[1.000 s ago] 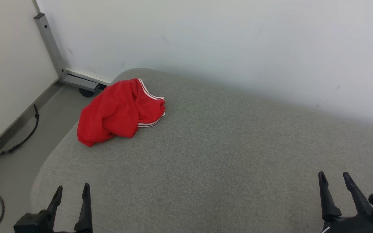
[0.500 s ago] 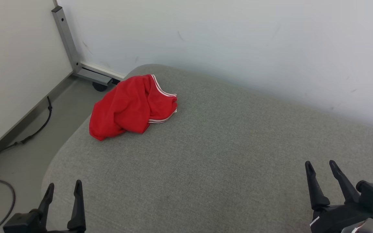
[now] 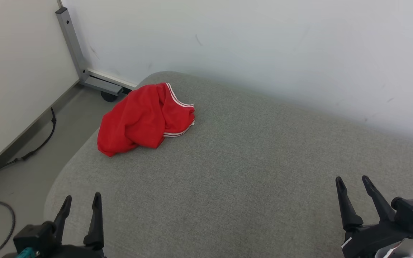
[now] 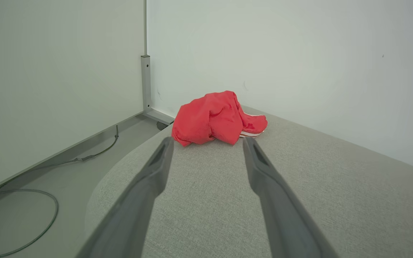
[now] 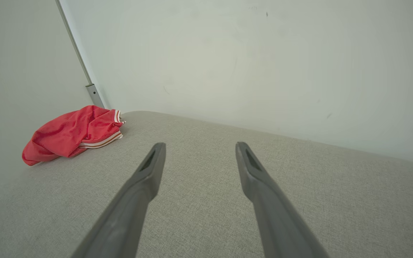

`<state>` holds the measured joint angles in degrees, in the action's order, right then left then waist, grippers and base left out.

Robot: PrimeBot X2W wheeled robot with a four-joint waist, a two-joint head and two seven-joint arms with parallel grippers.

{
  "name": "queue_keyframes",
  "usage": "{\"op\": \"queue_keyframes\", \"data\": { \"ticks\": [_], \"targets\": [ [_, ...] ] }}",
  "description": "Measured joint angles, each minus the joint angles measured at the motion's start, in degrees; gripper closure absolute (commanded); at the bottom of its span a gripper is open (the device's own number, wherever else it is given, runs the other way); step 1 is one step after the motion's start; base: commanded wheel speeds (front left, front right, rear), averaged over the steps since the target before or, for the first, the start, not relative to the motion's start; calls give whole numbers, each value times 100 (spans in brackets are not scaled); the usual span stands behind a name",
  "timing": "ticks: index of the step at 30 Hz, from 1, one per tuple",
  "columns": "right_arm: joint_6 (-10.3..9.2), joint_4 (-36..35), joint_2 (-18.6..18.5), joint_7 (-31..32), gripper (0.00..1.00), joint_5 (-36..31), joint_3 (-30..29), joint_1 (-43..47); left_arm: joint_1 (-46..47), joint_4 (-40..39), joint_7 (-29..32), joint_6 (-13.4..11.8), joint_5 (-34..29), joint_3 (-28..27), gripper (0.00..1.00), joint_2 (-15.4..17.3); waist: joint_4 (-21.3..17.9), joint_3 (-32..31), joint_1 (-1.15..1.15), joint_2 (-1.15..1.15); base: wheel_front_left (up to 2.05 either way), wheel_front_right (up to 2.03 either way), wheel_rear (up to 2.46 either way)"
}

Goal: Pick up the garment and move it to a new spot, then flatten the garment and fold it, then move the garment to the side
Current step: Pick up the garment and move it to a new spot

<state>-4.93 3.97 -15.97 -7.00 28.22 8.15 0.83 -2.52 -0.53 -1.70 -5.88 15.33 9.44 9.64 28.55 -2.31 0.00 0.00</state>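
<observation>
A crumpled red garment (image 3: 142, 120) with white-striped trim lies in a heap near the far left corner of a grey upholstered surface (image 3: 235, 172). My left gripper (image 3: 82, 199) stands open at the lower left, well short of the garment. In the left wrist view the garment (image 4: 215, 118) sits straight ahead beyond the spread fingers of the left gripper (image 4: 208, 142). My right gripper (image 3: 352, 180) is open at the lower right, far from the cloth. The right wrist view puts the garment (image 5: 72, 132) off to the far left of the right gripper (image 5: 199, 145).
White walls close the back and left. A grey metal post on a wheeled foot (image 3: 99, 84) stands in the corner behind the garment. Dark cables (image 3: 31, 154) run over the floor to the left of the surface's rounded edge.
The head camera swung, shifting the whole picture rightward. Both grippers stayed open; the left one now reaches a little higher in the view. The garment has not been touched.
</observation>
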Motion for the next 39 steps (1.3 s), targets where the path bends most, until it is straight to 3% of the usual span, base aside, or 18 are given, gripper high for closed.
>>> {"op": "queue_keyframes", "data": {
  "ticks": [12, 23, 26, 39],
  "targets": [
    [38, -99, -7, 31, 0, -23, 87, 94, 1131, 757, 322, 494, 244, -1, 0, 249, -230, 38, 0, 0, 0, 0, 0],
    [35, -394, -222, 197, 0, -143, 11, -160, 3091, 1903, 705, 951, 554, -189, 0, 423, -616, 567, 0, 0, 0, 0, 0],
    [32, -500, -314, 298, 0, -198, -11, -407, 3916, 2669, 975, 1146, 728, -168, 0, 535, -798, 914, 1, 0, 0, 0, 0],
    [-10, -793, -435, 525, 0, -385, 32, -1040, 5313, 4170, 1534, 1284, 1126, -292, 0, 898, -1231, 1662, 1, 1, 0, 0, 0]
  ]
}}
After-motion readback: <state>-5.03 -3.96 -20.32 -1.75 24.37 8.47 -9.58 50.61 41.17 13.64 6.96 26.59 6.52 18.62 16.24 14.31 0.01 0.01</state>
